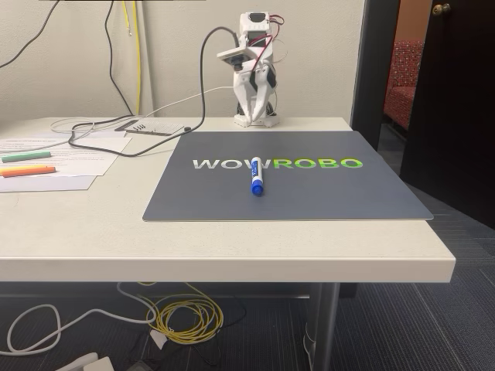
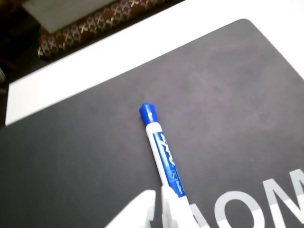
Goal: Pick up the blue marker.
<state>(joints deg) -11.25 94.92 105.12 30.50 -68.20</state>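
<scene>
The blue marker (image 1: 256, 182) lies on the dark mat (image 1: 325, 197), partly over the lettering, with its blue cap toward the table's front edge. The arm stands folded at the back of the table, and its white gripper (image 1: 252, 113) hangs tip down by the base, well behind the marker. In the wrist view the marker (image 2: 162, 148) lies lengthwise on the mat (image 2: 237, 95), cap pointing away. My gripper (image 2: 159, 202) rises from the bottom edge, and its white fingertips (image 2: 176, 213) overlap the marker's near end. The fingers look closed together with nothing between them.
A green marker (image 1: 25, 156) and an orange marker (image 1: 27, 171) lie on papers (image 1: 77, 162) at the table's left. A black cable (image 1: 139, 147) runs from the arm across the back left. The front edge of the table (image 1: 232, 263) is close to the mat.
</scene>
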